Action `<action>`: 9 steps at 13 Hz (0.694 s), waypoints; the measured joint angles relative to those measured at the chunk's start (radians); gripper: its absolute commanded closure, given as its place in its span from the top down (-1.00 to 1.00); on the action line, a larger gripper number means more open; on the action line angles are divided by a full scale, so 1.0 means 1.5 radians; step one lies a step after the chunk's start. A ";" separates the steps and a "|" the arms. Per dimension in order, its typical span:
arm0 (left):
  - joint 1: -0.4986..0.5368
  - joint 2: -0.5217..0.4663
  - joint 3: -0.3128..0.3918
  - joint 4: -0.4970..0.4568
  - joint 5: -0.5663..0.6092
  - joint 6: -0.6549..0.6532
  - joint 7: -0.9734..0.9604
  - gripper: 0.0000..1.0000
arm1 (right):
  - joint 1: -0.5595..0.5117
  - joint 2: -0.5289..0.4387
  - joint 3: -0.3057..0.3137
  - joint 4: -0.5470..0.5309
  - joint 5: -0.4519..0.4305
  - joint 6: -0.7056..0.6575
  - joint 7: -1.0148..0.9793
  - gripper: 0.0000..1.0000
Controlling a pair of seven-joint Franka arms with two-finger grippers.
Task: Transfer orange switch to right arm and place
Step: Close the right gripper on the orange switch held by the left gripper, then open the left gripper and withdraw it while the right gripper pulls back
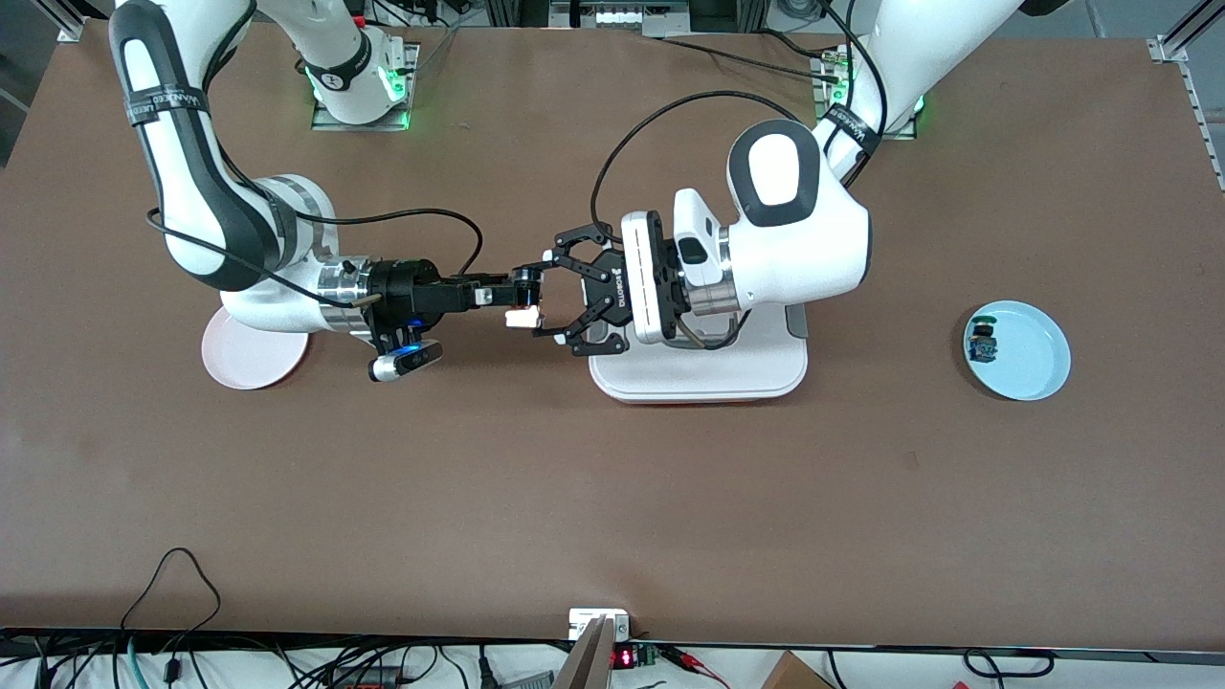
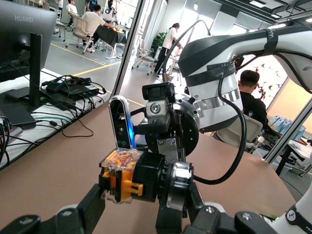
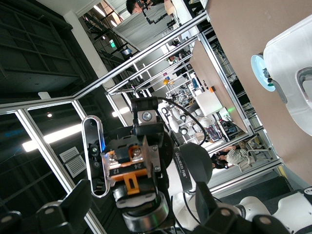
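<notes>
Two pincers meeting in mid-air over the table (image 1: 612, 498): left pincer (image 1: 545, 299) clamped on the one orange switch (image 1: 522, 317), right pincer (image 1: 524, 289) spread apart around that same switch. Two round plates: one pink plate (image 1: 251, 366), one blue plate (image 1: 1029, 359) holding one blue-green switch (image 1: 983, 341). One white tray (image 1: 699, 378).

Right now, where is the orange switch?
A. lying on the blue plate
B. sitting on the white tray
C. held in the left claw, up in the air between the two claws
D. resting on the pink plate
C: the left claw is shut on the orange switch, holding it over bare table, with the right claw reaching in around it; the blue plate holds only the other small switch.
</notes>
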 measured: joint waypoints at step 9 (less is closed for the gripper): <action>-0.005 0.002 0.002 0.006 0.000 0.001 -0.010 -1.00 | -0.001 0.001 -0.001 0.004 0.009 0.001 -0.095 -1.00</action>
